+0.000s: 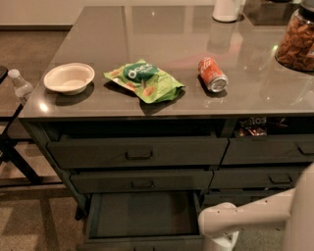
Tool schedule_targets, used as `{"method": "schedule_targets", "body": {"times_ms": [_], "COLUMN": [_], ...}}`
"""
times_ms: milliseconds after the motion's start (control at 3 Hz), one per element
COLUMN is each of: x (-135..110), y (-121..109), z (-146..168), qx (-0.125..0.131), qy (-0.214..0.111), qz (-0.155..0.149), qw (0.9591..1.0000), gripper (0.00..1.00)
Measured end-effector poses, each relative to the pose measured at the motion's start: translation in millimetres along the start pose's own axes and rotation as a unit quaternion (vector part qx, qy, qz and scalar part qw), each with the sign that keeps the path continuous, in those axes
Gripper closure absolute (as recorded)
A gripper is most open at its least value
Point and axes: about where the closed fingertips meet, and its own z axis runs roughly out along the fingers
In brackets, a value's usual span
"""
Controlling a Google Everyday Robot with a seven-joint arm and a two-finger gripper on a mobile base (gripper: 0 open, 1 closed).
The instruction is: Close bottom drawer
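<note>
The bottom drawer of the wide left stack stands pulled out, its shallow dark box empty, and its low front is at the picture's lower edge. The two taller wide drawers above it, the top one and the middle one, are nearly shut. My white arm comes in from the lower right, and its wrist end hangs just right of the open drawer's front corner. The gripper itself is below the frame, out of view.
On the grey countertop lie a white bowl, a green chip bag, a red can on its side, a jar of nuts and a white container. Narrower drawers are at the right. A plastic bottle stands at the left.
</note>
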Motion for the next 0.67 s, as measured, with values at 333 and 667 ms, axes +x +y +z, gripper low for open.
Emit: {"method": "schedule_targets", "body": {"times_ms": [333,667], "x": [-28,-50], "y": [-35,-66], "z": [15,23], "qx": [-0.022,-0.026], "qy": [-0.042,-0.07], "qz": [0.01,0.026], "qw": [0.9988,0.9969], "gripper": [1.0,1.0]}}
